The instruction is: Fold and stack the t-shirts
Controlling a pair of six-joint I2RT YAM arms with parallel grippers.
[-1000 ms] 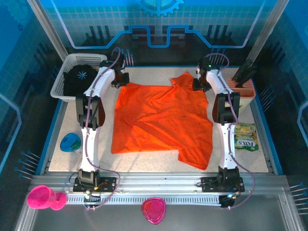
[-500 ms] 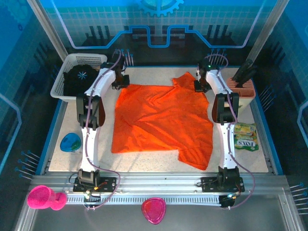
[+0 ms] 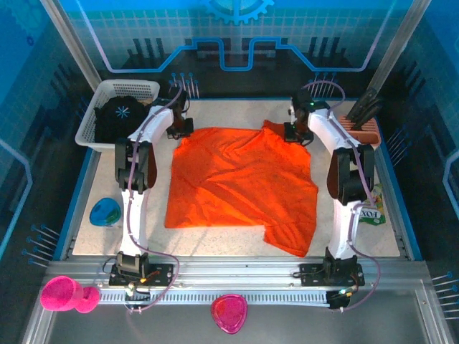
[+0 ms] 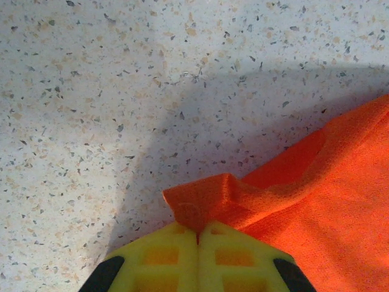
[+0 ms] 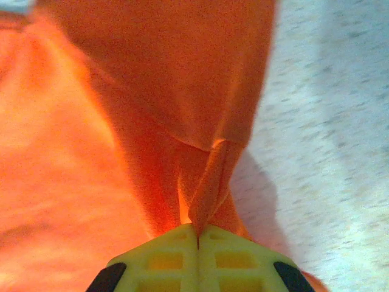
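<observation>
The left tool (image 4: 197, 234) and right tool (image 5: 197, 234) are each clamping tight on a far corner of the orange shirt (image 3: 240, 179), which is lying spread on the tabletop (image 3: 215, 242), the black shirt (image 3: 122, 115) sitting in the basket (image 3: 129, 84).

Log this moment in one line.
left gripper: shut on orange t-shirt, far-left corner | right gripper: shut on far-right edge | black t-shirt: in basket

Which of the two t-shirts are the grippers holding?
The plain bright orange cloth t-shirt, spread on the table: left gripper and right gripper pinch its far edge. The black starburst-print t-shirt lies in the white mesh basket.
</observation>
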